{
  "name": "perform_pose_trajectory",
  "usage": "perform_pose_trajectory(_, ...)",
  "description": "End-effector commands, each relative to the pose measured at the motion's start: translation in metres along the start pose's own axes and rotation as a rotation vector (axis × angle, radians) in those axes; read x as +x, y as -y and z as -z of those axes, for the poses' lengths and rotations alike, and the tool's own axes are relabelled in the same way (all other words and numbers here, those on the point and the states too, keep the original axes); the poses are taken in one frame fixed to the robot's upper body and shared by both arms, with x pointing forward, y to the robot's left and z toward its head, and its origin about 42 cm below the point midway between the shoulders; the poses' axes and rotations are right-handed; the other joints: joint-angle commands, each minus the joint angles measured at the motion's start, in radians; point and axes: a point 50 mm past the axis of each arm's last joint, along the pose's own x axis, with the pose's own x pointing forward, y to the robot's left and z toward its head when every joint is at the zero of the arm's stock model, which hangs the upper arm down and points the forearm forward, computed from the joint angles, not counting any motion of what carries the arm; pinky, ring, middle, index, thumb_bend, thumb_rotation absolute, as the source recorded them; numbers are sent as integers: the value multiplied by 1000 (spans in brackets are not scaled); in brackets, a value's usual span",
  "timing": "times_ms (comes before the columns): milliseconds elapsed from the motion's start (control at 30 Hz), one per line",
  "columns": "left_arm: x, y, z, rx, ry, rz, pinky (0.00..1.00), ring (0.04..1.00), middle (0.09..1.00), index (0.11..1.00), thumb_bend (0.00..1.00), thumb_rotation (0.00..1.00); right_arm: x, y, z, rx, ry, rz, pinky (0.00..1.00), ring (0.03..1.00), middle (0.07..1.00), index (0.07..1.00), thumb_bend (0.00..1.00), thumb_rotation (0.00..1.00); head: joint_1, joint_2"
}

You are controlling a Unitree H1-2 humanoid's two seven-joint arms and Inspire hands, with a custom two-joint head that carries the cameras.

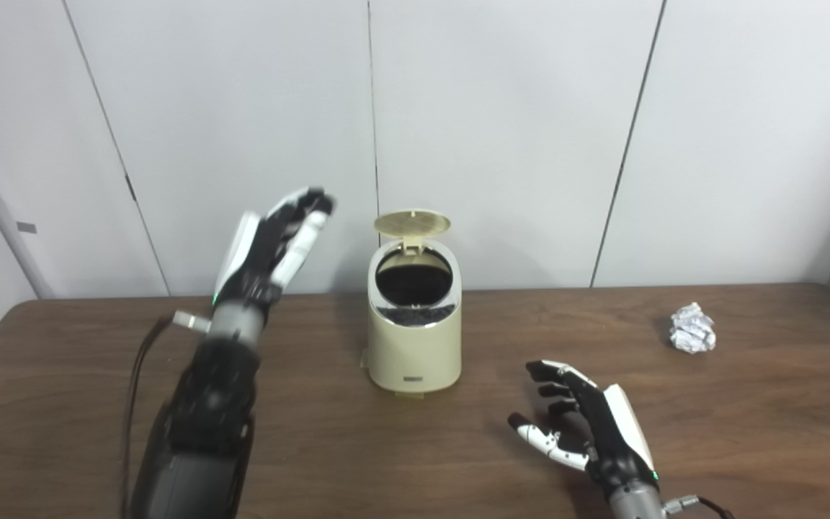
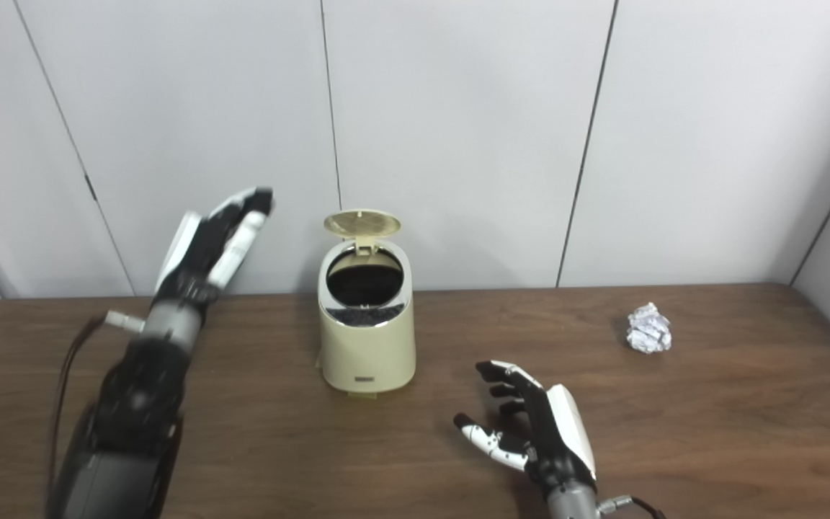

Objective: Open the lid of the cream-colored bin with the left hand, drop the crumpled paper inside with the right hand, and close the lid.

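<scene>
The right hand (image 1: pixel 591 425) hovers empty, fingers spread, over the desk (image 1: pixel 746 432), far from the crumpled paper (image 1: pixel 692 328); the bin (image 1: pixel 413 331) stands lid (image 1: pixel 413 223) raised beside the empty, open-fingered left hand (image 1: pixel 274 245), whose stray brush could snap it shut.

Even, soft indoor light, faint shadows, left arm (image 1: pixel 199 418) slightly blurred
</scene>
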Motion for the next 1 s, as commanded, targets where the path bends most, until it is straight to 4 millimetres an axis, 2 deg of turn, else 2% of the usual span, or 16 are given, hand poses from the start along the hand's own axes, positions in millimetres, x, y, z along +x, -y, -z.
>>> perform_pose_trajectory(0, 1, -14, -25, -50, 147, -53, 740, 826, 827, 817, 289, 893, 14, 28, -15, -83, 93, 84, 606, 711, 751, 744, 420, 239, -4, -2)
perform_pose_trajectory(33, -6, -14, -19, -78, 151, -50, 735, 819, 822, 813, 252, 840, 17, 35, -18, -127, 118, 100, 559, 673, 751, 747, 452, 236, -5, -4)
perform_pose_trajectory(100, -17, -13, -8, -118, 154, -49, 714, 797, 801, 801, 200, 719, 24, 51, -24, -201, 140, 124, 544, 671, 760, 759, 554, 224, -9, -6)
perform_pose_trajectory(167, -27, -11, 1, -135, 144, -48, 707, 787, 788, 790, 194, 683, 30, 65, -27, -285, 160, 150, 536, 662, 765, 762, 628, 200, -11, -7)
perform_pose_trajectory(333, -57, -6, 27, -158, 104, -44, 694, 771, 770, 758, 187, 622, 53, 103, -26, -461, 173, 176, 602, 720, 791, 787, 840, 278, -19, -11)
perform_pose_trajectory(433, -70, -2, 38, -163, 80, -45, 681, 760, 762, 748, 169, 591, 66, 121, -23, -543, 154, 153, 599, 746, 824, 822, 870, 337, -23, -10)
perform_pose_trajectory(600, -87, 3, 55, -138, 43, -26, 686, 757, 760, 748, 179, 681, 88, 150, -25, -663, 107, 152, 642, 790, 858, 836, 908, 348, -30, -12)
perform_pose_trajectory(733, -95, 7, 62, -134, 14, -25, 676, 747, 754, 742, 169, 647, 102, 165, -28, -724, 68, 160, 688, 826, 870, 831, 938, 333, -35, -15)
perform_pose_trajectory(867, -102, 10, 67, -153, -18, -20, 680, 754, 759, 749, 134, 571, 115, 177, -28, -798, 2, 151, 731, 855, 874, 830, 943, 306, -38, -16)
perform_pose_trajectory(967, -106, 12, 70, -157, -34, -17, 706, 771, 770, 759, 152, 578, 128, 186, -23, -851, -49, 135, 733, 870, 871, 821, 942, 305, -40, -15)
